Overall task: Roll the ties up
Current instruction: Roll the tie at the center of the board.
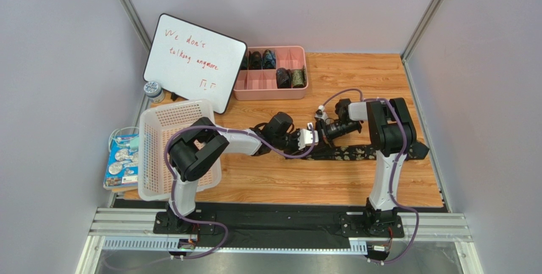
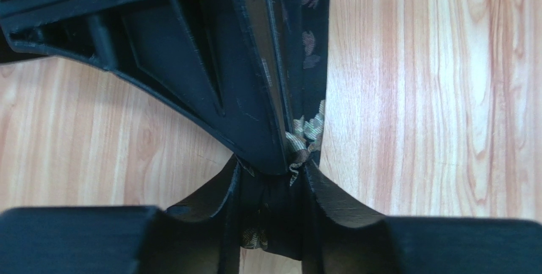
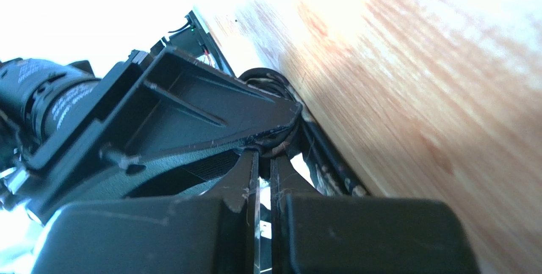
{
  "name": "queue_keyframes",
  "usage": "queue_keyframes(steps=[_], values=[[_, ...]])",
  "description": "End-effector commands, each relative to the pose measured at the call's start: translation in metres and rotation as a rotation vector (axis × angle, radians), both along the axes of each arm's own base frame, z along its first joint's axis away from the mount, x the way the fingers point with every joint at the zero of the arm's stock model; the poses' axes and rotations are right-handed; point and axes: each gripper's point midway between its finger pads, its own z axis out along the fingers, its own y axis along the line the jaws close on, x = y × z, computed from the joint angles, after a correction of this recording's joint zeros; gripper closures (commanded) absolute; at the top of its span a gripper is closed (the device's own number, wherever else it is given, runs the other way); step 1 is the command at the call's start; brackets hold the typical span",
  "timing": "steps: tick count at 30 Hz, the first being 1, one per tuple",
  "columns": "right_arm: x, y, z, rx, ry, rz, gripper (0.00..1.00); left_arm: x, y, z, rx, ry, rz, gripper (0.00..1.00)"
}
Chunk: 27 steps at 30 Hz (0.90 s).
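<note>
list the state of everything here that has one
tie: one end between the grippers, rest flat on the table
left gripper: closed on the tie
right gripper: shut, tips at the tie
pink divided tray: partly filled
rolled ties: sitting in tray compartments
whiteboard: propped up, written on

The left arm (image 1: 191, 153) and the right arm (image 1: 388, 140) share one build: chunky matte black joint housings linked by white tubes, each on a black base plate, with a lilac cable (image 1: 280, 150) running loosely along the links. The left gripper (image 2: 273, 173) and right gripper (image 3: 264, 157) have matte black plastic fingers, triangular with open ribbing, their edges scuffed and frayed. A small white block sits at the left wrist.
</note>
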Motion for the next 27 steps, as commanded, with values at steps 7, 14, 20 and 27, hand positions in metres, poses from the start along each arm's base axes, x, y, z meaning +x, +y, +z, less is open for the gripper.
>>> queue_keyframes(steps=[7,14,20,27], values=[[0.006,-0.018,0.016,-0.145,-0.131,0.066,0.64,-0.015,0.038,-0.030,0.293,0.004,-0.039,0.87],[0.003,-0.009,0.021,-0.130,-0.129,0.023,0.54,-0.015,0.042,-0.036,0.352,0.046,-0.021,0.85],[0.007,0.007,0.001,-0.131,-0.121,0.026,0.62,-0.016,0.042,-0.036,0.379,0.075,-0.013,0.80],[0.006,-0.010,-0.032,-0.261,-0.088,0.017,1.00,-0.010,0.038,-0.018,0.291,0.120,0.030,0.53]])
